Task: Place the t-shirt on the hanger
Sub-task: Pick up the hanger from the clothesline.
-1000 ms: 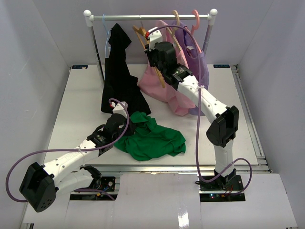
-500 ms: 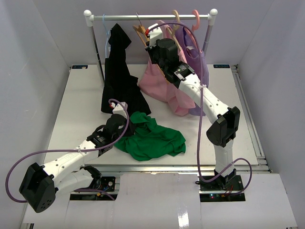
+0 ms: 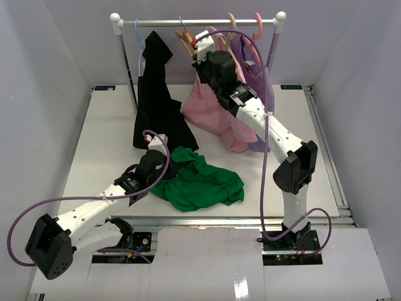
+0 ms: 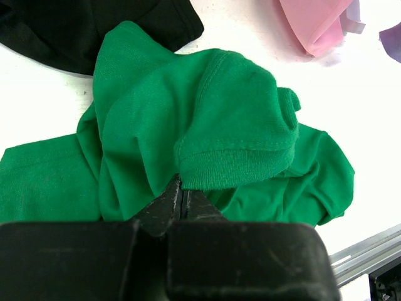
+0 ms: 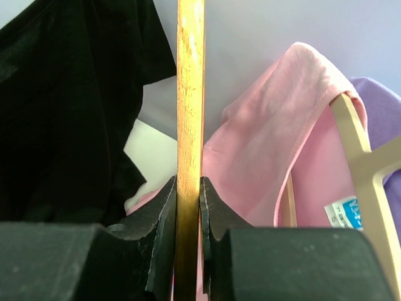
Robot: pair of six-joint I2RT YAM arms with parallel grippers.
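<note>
The green t-shirt (image 3: 200,185) lies crumpled on the white table near its front edge; it fills the left wrist view (image 4: 207,113). My left gripper (image 3: 163,168) sits at the shirt's left edge, shut on the fabric just under a raised sleeve hem (image 4: 182,188). The light brown wooden hanger (image 3: 185,41) is up by the rail, tilted. My right gripper (image 3: 199,55) is shut on one of its bars, which runs upright between the jaws (image 5: 190,94), with the gripper (image 5: 188,188) clamped on both sides.
A clothes rail (image 3: 197,22) spans the back of the table (image 3: 106,138). A black garment (image 3: 156,100), a pink shirt (image 3: 210,110) and a purple garment (image 3: 258,69) hang from it. A beige hanger (image 5: 363,163) carries the pink shirt, close to my right gripper.
</note>
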